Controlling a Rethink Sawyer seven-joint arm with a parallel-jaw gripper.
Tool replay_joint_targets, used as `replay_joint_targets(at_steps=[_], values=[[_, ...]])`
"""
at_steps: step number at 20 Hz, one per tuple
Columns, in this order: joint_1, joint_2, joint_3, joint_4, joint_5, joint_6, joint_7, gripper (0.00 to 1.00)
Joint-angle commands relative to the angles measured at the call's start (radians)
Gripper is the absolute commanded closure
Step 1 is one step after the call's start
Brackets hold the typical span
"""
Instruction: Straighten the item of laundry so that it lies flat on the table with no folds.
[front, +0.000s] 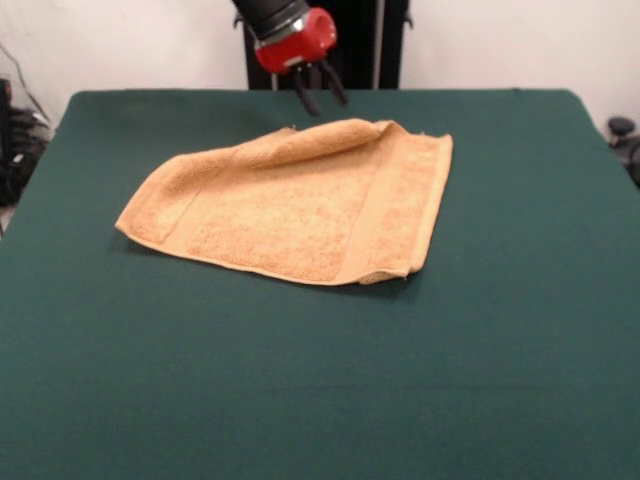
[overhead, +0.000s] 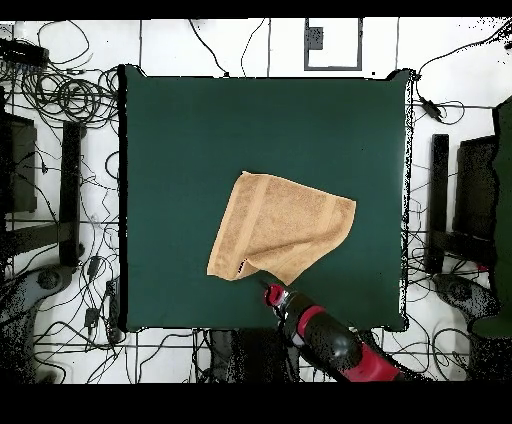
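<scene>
The pincer (front: 320, 97) is hanging empty with fingers apart at top centre of the front view, just above the towel (front: 300, 205) lying mid-desk (front: 320, 400), its far edge folded over and needing regrasping.

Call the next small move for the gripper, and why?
Probably lower the gripper onto the towel's folded-over far edge just below it and pinch it. Its fingers look open and empty, hanging above the table, and that edge is doubled over, so the towel isn't flat yet.
</scene>
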Motion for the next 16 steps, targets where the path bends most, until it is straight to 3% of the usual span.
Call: replay_joint_targets(at_steps=[1,4,8,16], values=[[0.049,0.061,0.084,-0.205,0.004,0.002,0.133,0.0],[0.116,0.0,0.037,-0.256,-0.107,-0.119,0.076,0.0],[0.122,-0.006,0.041,-0.294,-0.227,-0.215,0.064,0.0],[0.153,-0.008,0.002,-0.301,-0.266,-0.283,0.143,0.0]])
